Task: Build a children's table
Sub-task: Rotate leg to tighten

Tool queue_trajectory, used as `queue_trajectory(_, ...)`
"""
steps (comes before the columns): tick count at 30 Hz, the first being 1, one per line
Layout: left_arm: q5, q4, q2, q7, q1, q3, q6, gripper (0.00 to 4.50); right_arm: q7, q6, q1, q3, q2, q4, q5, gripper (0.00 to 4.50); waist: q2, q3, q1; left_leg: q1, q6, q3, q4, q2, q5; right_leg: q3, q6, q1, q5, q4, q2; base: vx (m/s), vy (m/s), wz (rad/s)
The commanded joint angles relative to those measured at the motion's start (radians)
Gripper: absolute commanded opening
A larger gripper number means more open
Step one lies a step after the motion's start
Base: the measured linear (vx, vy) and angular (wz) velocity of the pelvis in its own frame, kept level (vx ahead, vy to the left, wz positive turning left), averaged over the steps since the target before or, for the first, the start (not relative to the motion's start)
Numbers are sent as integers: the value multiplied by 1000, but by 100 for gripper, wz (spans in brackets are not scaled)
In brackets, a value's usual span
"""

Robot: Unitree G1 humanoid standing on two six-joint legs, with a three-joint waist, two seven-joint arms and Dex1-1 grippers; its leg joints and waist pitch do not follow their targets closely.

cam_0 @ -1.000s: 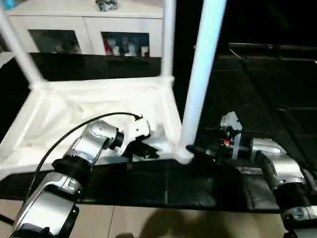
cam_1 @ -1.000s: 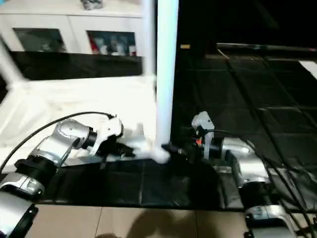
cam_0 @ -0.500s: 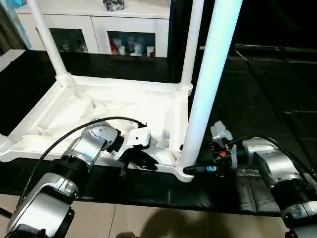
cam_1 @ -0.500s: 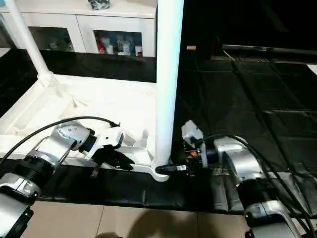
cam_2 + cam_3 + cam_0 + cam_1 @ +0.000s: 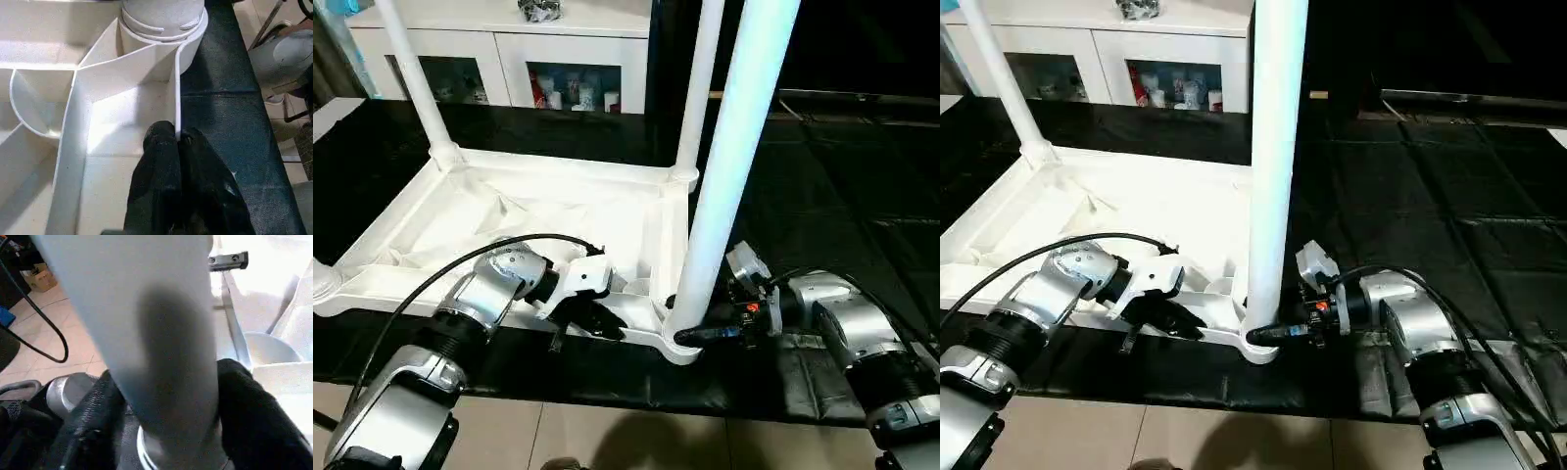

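Tabletop (image 5: 538, 211) lies upside down on the black mat (image 5: 862, 196), ribbed underside up, with three legs standing in its corner sockets. Left gripper (image 5: 178, 142) pinches the thin near rim (the wrist view shows the wall caught between its fingers). Right gripper (image 5: 168, 401) straddles the nearest leg (image 5: 729, 166) just above its socket, one black finger (image 5: 254, 416) on each side, seemingly touching it. A white cabinet (image 5: 509, 49) stands behind.
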Motion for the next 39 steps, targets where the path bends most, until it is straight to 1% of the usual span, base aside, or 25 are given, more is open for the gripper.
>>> queue_trajectory(1, 19, -8, -6, 5, 0, -27, -8, 0, 32, 7, -2, 20, 5, -1, 6, 233, -14, -70, -4, 6, 76, -30, -63, 76, -88, 80, -144, 57, -222, -68, -97, 0, 0, 0)
queue_trajectory(3, 21, -5, -7, 10, -1, -26, -10, 0, 31, 8, 2, 23, 6, -3, 7, 228, -9, -70, -3, 5, 75, -31, -63, 77, -87, 80, -143, 57, -220, -67, -97, 0, 0, 0)
queue_trajectory(7, 25, 4, -9, 23, -4, -23, -10, 0, 28, 14, 22, 30, 10, -26, 9, 220, -10, -71, -5, 6, 70, -31, -64, 77, -98, 80, -144, 58, -217, -68, -96, 0, 0, 0)
queue_trajectory(8, 26, 7, -10, 27, -4, -22, -9, 0, 27, 16, 29, 31, 11, -34, 10, 219, -3, -71, -4, 7, 68, -33, -64, 78, -99, 80, -145, 58, -215, -67, -97, 0, 0, 0)
queue_trajectory(11, 24, 12, -16, 38, -6, -17, -3, 0, 21, 20, 47, 33, 12, -53, 13, 215, -7, -71, -3, 8, 68, -31, -64, 77, -103, 80, -147, 58, -206, -68, -96, 0, 0, 0)
queue_trajectory(12, 23, 13, -18, 42, -5, -15, 0, 0, 17, 23, 55, 32, 13, -60, 15, 215, -1, -71, -3, 8, 66, -32, -64, 79, -105, 80, -148, 57, -200, -68, -95, 0, 0, 0)
queue_trajectory(13, 23, 13, -18, 42, -5, -15, 0, 0, 17, 23, 55, 32, 13, -60, 15, 215, -3, -71, -3, 8, 66, -32, -65, 79, -109, 80, -149, 57, -201, -69, -95, 0, 0, 0)
queue_trajectory(16, 18, 20, -37, 78, -8, -3, 32, 0, -28, 55, 101, 18, 33, -111, 42, 214, 5, -69, -1, 12, 58, -33, -66, 80, -131, 81, -147, 56, -221, -74, -96, 0, 0, 0)
queue_trajectory(18, 13, 30, -55, 109, -14, 10, 57, 0, -70, 74, 117, 2, 52, -128, 55, 213, 1, -68, -1, 12, 54, -33, -68, 79, -134, 81, -144, 59, -236, -76, -96, 0, 0, 0)
queue_trajectory(22, 4, 91, -133, 255, -61, 57, 116, 0, -270, 130, 142, -48, 144, -120, 54, 212, 5, -53, -13, 29, 20, -32, -74, 70, -231, 75, -89, 50, -460, -112, -98, 0, 0, 0)
queue_trajectory(23, 1, 109, -154, 291, -76, 68, 130, 0, -335, 133, 141, -57, 173, -106, 40, 212, 4, -49, -25, 35, -1, -37, -73, 61, -270, 64, -48, 52, -571, -127, -99, 0, 0, 0)
queue_trajectory(24, 0, 115, -162, 304, -82, 72, 135, 0, -362, 133, 140, -60, 185, -100, 33, 212, 4, -49, -25, 35, -1, -37, -73, 61, -270, 64, -48, 52, -571, -127, -99, 0, 0, 0)
queue_trajectory(25, -8, 129, -184, 346, -97, 89, 155, 0, -445, 147, 122, -79, 222, -66, 21, 212, 2, -50, -32, 30, -4, -41, -76, 60, -272, 60, -19, 58, -596, -131, -100, 0, 0, 0)
queue_trajectory(26, -12, 136, -196, 368, -105, 98, 166, 0, -488, 156, 112, -89, 240, -47, 15, 212, 8, -45, -45, 38, -11, -42, -75, 61, -300, 53, -14, 48, -617, -139, -99, 0, 0, 0)
queue_trajectory(27, -19, 145, -215, 397, -118, 111, 190, 0, -565, 165, 92, -113, 274, -17, 13, 212, 5, -42, -62, 36, -18, -49, -76, 59, -336, 41, 2, 56, -649, -146, -99, 0, 0, 0)
queue_trajectory(28, -27, 158, -237, 439, -135, 130, 216, 0, -647, 176, 65, -142, 313, 21, 17, 212, 10, -43, -69, 36, -22, -53, -77, 60, -355, 35, 9, 58, -652, -148, -99, 0, 0, 0)
queue_trajectory(29, -28, 162, -242, 450, -138, 135, 221, 0, -662, 178, 59, -147, 321, 30, 19, 212, 14, -48, -88, 32, -30, -63, -81, 67, -385, 27, 11, 68, -621, -148, -102, 0, 0, 0)
queue_trajectory(30, -32, 171, -255, 479, -148, 147, 234, 0, -703, 184, 43, -161, 341, 49, 20, 212, 18, -51, -96, 27, -30, -69, -85, 71, -395, 24, 10, 76, -592, -146, -103, 0, 0, 0)
queue_trajectory(31, -35, 181, -267, 511, -158, 158, 244, 0, -761, 186, 18, -180, 366, 80, 21, 212, 21, -51, -112, 10, -27, -79, -93, 78, -407, 23, 6, 87, -532, -137, -103, -20, 47, -23)
queue_trajectory(32, -37, 189, -277, 541, -167, 167, 250, 0, -821, 190, -12, -199, 392, 113, 23, 212, 24, -55, -121, 11, -29, -83, -94, 78, -422, 23, 3, 88, -504, -139, -105, 0, 0, 0)
queue_trajectory(33, -34, 198, -285, 558, -174, 175, 251, 0, -886, 199, -39, -218, 416, 139, 17, 212, 16, -56, -130, 12, -29, -81, -92, 72, -395, 32, -27, 81, -464, -136, -111, 0, 0, 0)
queue_trajectory(36, -35, 204, -299, 588, -182, 193, 251, 0, -938, 210, -78, -243, 453, 162, 24, 212, 13, -58, -135, 6, -5, -70, -84, 61, -301, 45, -80, 81, -415, -130, -113, 0, 0, 0)
queue_trajectory(37, -34, 202, -300, 593, -182, 196, 253, 0, -941, 207, -80, -246, 459, 159, 22, 212, 8, -65, -128, 6, 24, -60, -80, 64, -210, 55, -115, 77, -313, -115, -109, 0, 0, 0)
queue_trajectory(38, -34, 202, -301, 596, -182, 198, 254, 0, -944, 205, -81, -248, 462, 158, 19, 266, 7, -67, -125, 3, 35, -58, -78, 64, -179, 58, -128, 77, -276, -108, -107, 0, 0, 0)
queue_trajectory(39, -31, 197, -296, 592, -178, 196, 254, 0, -940, 194, -80, -239, 459, 157, 4, 266, 7, -69, -121, 4, 53, -54, -75, 65, -140, 59, -148, 74, -234, -102, -105, 0, 0, 0)
